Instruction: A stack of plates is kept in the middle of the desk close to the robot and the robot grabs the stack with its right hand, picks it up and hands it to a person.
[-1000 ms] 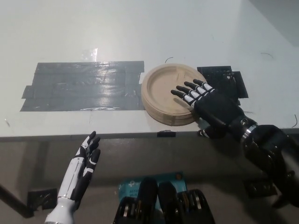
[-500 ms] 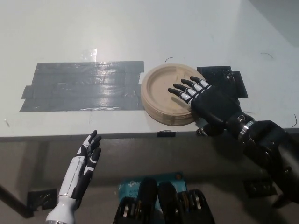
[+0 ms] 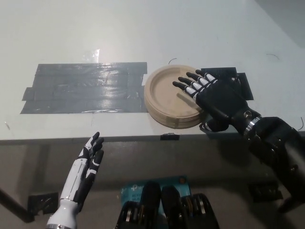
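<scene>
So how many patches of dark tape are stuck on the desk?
2: a big tape patch left of the plates, and a smaller black patch to their right, partly hidden by the right robot hand.

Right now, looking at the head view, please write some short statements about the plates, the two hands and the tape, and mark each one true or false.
1. The stack of plates lies on the desk near its front edge. True.
2. The right hand is closed around the stack and holds it in the air. False: its fingers are spread over the right side of the stack, which rests on the desk.
3. The left hand is below the desk edge, open, holding nothing. True.
4. The large patch of dark tape lies to the right of the plates. False: it lies to their left; a smaller dark patch is on the right.
5. A person's hand reaches for the plates. False: no person is visible.
</scene>
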{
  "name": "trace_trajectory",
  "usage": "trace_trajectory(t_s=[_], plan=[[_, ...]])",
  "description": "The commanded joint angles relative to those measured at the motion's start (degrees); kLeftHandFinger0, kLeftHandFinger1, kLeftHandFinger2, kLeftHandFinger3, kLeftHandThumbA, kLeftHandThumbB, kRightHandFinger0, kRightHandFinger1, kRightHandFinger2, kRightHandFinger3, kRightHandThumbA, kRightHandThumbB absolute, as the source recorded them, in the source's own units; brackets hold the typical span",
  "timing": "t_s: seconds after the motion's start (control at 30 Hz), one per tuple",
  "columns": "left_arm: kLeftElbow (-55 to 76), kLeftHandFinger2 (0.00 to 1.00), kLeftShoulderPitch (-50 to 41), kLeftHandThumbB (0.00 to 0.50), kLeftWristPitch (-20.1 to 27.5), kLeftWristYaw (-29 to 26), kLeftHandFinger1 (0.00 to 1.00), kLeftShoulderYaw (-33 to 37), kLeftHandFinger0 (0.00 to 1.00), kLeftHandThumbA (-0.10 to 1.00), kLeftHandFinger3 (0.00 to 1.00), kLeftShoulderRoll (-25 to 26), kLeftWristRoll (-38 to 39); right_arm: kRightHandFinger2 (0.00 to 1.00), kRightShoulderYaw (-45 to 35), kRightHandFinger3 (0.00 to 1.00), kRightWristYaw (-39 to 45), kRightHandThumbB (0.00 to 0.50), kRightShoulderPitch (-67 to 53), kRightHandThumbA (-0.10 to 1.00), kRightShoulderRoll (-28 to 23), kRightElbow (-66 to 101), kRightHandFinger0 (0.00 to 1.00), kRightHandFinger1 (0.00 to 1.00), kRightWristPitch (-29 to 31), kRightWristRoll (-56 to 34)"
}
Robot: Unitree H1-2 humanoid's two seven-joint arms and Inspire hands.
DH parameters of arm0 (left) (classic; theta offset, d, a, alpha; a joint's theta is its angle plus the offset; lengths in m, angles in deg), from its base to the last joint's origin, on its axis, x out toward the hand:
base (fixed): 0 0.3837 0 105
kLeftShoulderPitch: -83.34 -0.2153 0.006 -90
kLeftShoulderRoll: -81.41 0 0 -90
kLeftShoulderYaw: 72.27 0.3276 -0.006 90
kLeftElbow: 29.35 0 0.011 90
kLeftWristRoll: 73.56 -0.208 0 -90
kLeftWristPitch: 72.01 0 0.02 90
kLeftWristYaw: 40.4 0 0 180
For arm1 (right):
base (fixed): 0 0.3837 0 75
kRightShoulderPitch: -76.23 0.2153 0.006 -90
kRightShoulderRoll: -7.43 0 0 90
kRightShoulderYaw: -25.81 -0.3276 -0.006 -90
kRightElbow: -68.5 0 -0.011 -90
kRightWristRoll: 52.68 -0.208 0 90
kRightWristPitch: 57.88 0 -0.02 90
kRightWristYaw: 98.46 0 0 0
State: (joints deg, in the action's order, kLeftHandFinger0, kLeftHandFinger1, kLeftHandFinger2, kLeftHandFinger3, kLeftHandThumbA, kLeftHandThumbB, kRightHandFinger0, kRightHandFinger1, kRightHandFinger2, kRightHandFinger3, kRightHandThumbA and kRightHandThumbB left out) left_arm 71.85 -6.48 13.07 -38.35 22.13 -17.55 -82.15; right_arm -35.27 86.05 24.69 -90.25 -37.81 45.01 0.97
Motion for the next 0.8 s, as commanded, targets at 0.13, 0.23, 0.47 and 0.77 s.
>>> trace_trajectory(t_s=[0.13, 0.23, 0.47, 0.77], plan=[[1.33, 1.00, 0.84, 0.000, 0.79, 0.57, 1.00, 0.11, 1.00, 0.89, 1.00, 0.65, -0.50, 1.00, -1.07, 1.00, -0.87, 0.500, 3.49, 1.00, -0.55, 0.98, 1.00, 1.00, 1.17, 0.40], [1.54, 1.00, 0.66, 0.000, 0.62, 0.73, 1.00, 0.06, 1.00, 0.91, 1.00, 0.74, -0.26, 1.00, -0.81, 1.00, -0.77, 0.500, 3.23, 1.00, -0.43, 0.25, 1.00, 1.00, 1.00, 0.63], [1.34, 1.00, 0.92, 0.000, 0.84, 0.55, 1.00, 0.06, 1.00, 0.91, 1.00, 0.75, -0.53, 1.00, -0.25, 1.00, -1.79, 0.498, 3.56, 1.00, 0.05, -2.47, 1.00, 1.00, 1.05, 1.46], [1.42, 1.00, 1.03, 0.000, 0.28, 0.69, 1.00, 0.27, 1.00, 0.91, 1.00, 0.74, -0.63, 1.00, 1.20, 1.00, -3.68, 0.500, 4.42, 1.00, 1.42, -6.21, 1.00, 1.00, 1.01, 3.70]])
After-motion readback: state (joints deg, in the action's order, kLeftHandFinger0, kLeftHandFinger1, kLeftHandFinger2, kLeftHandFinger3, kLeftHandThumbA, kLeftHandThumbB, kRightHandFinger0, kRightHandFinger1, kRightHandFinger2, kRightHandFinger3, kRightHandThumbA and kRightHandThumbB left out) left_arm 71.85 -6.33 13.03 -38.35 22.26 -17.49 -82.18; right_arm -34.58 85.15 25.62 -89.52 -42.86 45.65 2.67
